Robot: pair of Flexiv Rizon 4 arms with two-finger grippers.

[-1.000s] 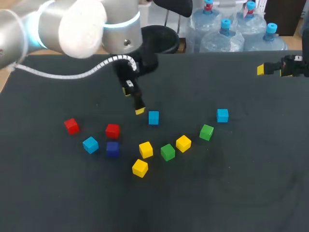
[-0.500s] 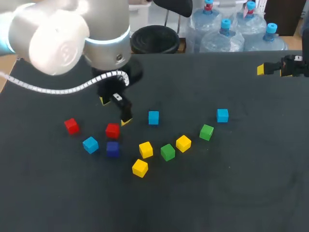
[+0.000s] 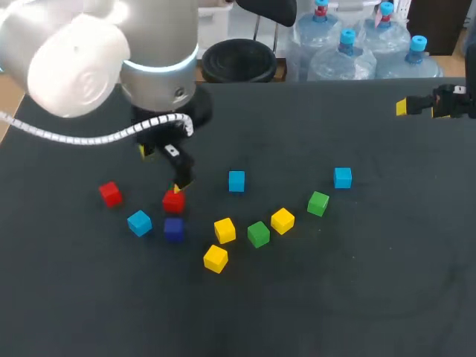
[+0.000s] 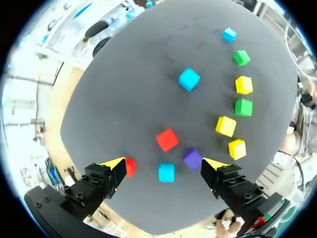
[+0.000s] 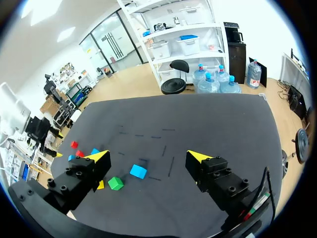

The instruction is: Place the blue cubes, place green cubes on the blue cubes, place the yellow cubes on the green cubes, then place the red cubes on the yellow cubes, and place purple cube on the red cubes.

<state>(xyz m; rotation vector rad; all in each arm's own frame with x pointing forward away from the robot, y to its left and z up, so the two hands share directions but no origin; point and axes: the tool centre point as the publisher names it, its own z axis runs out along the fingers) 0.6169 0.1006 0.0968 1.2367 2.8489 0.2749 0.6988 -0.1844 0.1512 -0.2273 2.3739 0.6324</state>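
Cubes lie scattered on the dark table. Three are blue (image 3: 139, 222) (image 3: 236, 181) (image 3: 342, 177), two green (image 3: 258, 233) (image 3: 317, 203), three yellow (image 3: 224, 230) (image 3: 282, 220) (image 3: 215, 258) and two red (image 3: 110, 193) (image 3: 173, 201). One is purple (image 3: 173, 229). My left gripper (image 3: 162, 169) hangs open just behind the inner red cube. In the left wrist view the left gripper (image 4: 165, 162) is open above a blue cube (image 4: 166, 172), with a red cube (image 4: 167, 140) ahead and the purple cube (image 4: 192, 158) beside it. My right gripper (image 3: 420, 108) stays open at the far right and holds nothing. A blue cube (image 5: 138, 171) lies far below the right gripper (image 5: 148, 157).
The left arm's big white elbow (image 3: 82, 52) and its cable (image 3: 82, 137) hang over the back left of the table. The dark table top (image 3: 357, 282) stretches bare in front of and to the right of the cubes.
My left arm has swung left and toward the front, from beside the middle blue cube to just behind the inner red cube. The right arm and all cubes have stayed put.
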